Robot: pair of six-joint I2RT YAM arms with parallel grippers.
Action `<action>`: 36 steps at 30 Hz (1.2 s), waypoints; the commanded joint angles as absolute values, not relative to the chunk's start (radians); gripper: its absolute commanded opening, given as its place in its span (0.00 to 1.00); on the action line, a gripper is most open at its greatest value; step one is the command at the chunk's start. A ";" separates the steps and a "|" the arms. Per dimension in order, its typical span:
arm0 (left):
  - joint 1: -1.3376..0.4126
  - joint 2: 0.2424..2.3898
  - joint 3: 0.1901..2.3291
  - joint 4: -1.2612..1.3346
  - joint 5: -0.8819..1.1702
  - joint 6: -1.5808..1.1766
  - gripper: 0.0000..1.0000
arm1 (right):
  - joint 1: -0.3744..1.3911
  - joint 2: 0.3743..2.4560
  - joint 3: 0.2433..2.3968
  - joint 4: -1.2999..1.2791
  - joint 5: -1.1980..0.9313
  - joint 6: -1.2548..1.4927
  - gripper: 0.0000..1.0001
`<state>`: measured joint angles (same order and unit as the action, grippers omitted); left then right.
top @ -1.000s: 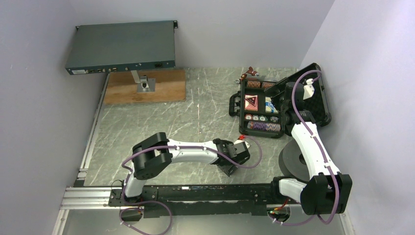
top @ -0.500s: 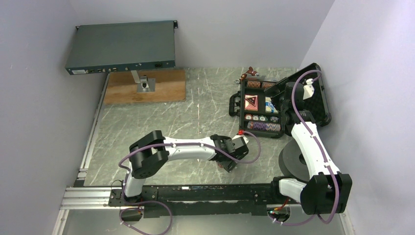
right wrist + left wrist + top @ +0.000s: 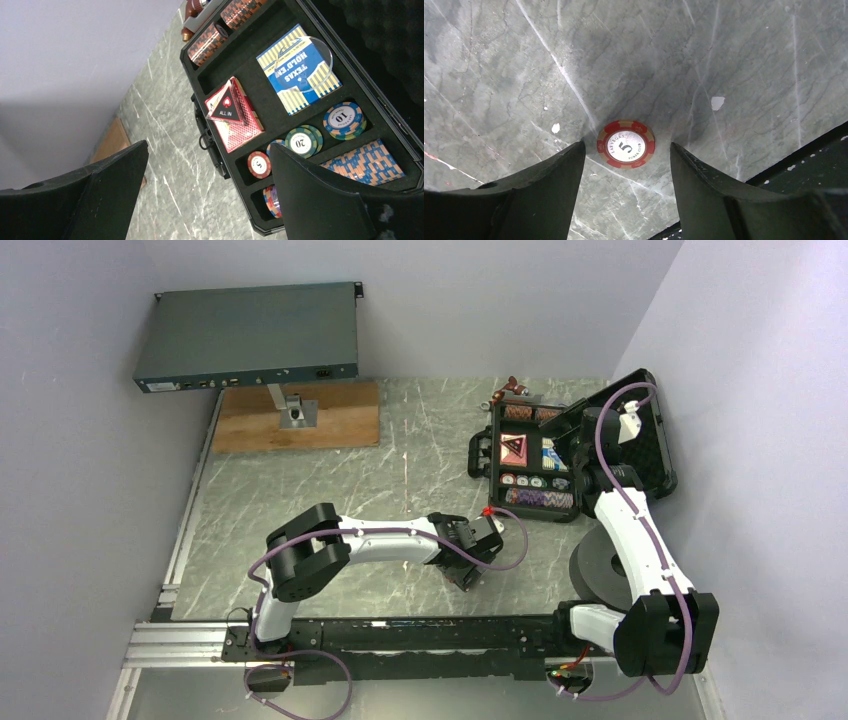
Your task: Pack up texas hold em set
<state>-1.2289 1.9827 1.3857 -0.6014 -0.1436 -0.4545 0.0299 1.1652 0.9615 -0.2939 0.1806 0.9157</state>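
Observation:
A red and white poker chip marked 5 (image 3: pixel 626 144) lies flat on the grey marbled table. My left gripper (image 3: pixel 626 167) is open just above it, one finger on each side of the chip, near the table's front edge (image 3: pixel 462 575). The open black case (image 3: pixel 533 462) sits at the right with card decks, loose chips and chip rows in its compartments. My right gripper (image 3: pixel 207 187) is open and empty, held above the case (image 3: pixel 280 85), where a red deck (image 3: pixel 234 120), a blue deck (image 3: pixel 298 67) and chips marked 5, 10 and 20 show.
A grey rack unit (image 3: pixel 248 335) stands on a wooden board (image 3: pixel 297 416) at the back left. A dark round disc (image 3: pixel 600 565) lies by the right arm. A few small items (image 3: pixel 508 390) lie behind the case. The black rail (image 3: pixel 400 635) runs along the front edge.
My left gripper has barely moved. The right arm has not moved.

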 commanded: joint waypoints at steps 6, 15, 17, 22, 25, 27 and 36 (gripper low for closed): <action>-1.230 2.004 1.343 -0.562 -0.073 -0.475 0.58 | 0.034 1.168 0.981 -0.267 0.183 0.908 0.94; -1.232 2.017 1.327 -0.546 -0.076 -0.476 0.44 | 0.034 1.162 0.979 -0.270 0.190 0.906 0.94; -1.234 2.021 1.321 -0.547 -0.090 -0.480 0.43 | 0.034 1.160 0.978 -0.271 0.190 0.906 0.95; -1.246 2.005 1.340 -0.569 -0.160 -0.477 0.42 | 0.035 1.159 0.978 -0.273 0.192 0.907 0.94; -1.249 1.993 1.362 -0.574 -0.196 -0.469 0.42 | 0.034 1.158 0.979 -0.271 0.187 0.912 0.94; -1.250 1.981 1.369 -0.567 -0.218 -0.465 0.41 | 0.034 1.156 0.982 -0.273 0.186 0.913 0.94; -1.263 1.949 1.390 -0.549 -0.291 -0.437 0.40 | 0.034 1.153 0.989 -0.274 0.186 0.916 0.94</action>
<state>-1.2526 1.9697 1.3663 -0.5793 -0.2314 -0.4561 0.0299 1.1660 0.9615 -0.2943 0.1810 0.9161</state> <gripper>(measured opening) 0.440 0.944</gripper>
